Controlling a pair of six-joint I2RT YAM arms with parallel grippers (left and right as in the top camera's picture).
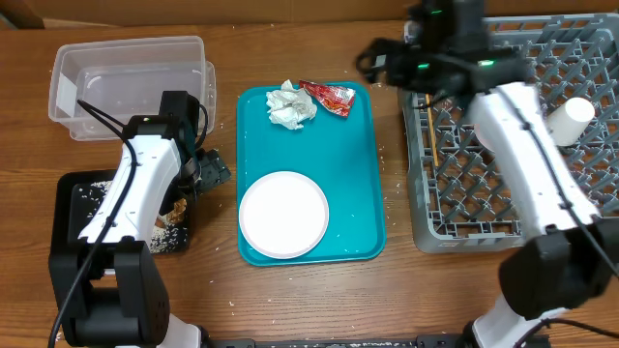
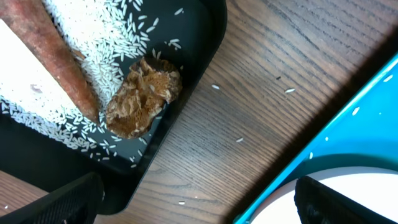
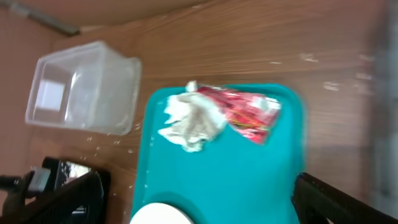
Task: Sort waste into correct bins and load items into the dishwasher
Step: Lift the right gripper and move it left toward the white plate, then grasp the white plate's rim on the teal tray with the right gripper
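Both arms' jaws gape empty. The wrapper [image 1: 327,97] lies near the right jaws, to their left, its length slanting across the teal tray [image 1: 360,193] beside the napkin [image 1: 290,106].

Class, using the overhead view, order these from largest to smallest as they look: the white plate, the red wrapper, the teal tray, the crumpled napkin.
1. teal tray
2. white plate
3. crumpled napkin
4. red wrapper

Overhead's bright and even, soft shadows on the counter [image 1: 319,300]. Left wrist: rice grains [image 2: 112,37] pin-sharp, dark shadow band. Right wrist: motion blur throughout, worst at right.
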